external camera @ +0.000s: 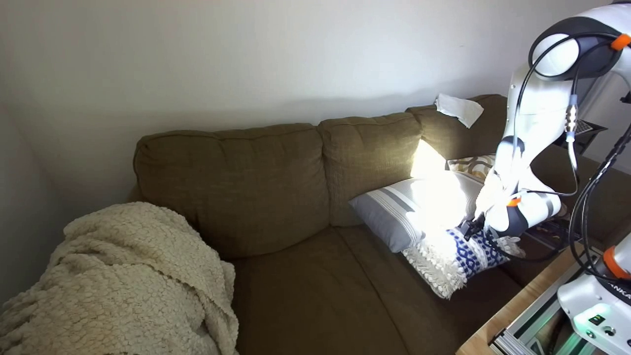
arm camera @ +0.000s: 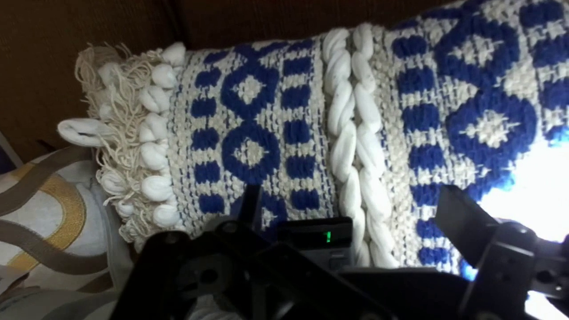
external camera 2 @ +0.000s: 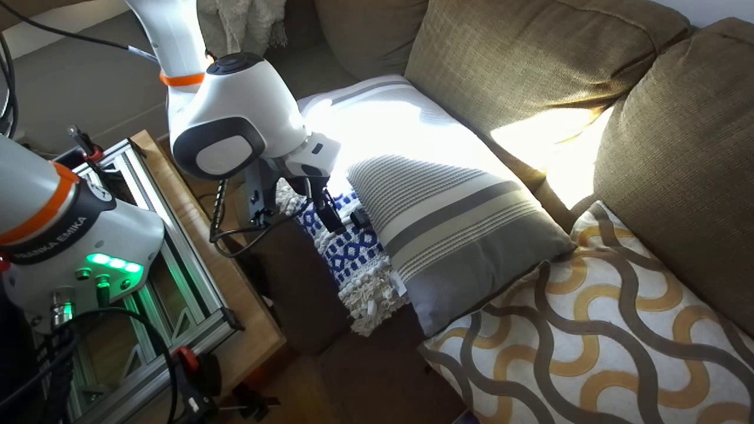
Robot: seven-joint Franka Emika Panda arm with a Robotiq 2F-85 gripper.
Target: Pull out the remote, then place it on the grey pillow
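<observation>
room spreads on the sofa worktop (external camera: 315, 301) beside a fringed pillow (arm camera: 266, 129) near the front edge, a claw (arm camera: 351, 195) gaping wide by the dark remote (arm camera: 314, 233) atop it, display end toward that edge, long axis obscured; the grey pillow (external camera 2: 424, 191) behind.

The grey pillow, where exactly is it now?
In both exterior views, the grey pillow lies mostly right of centre, between the blue-and-white pillow and the sofa's back cushions.
</observation>
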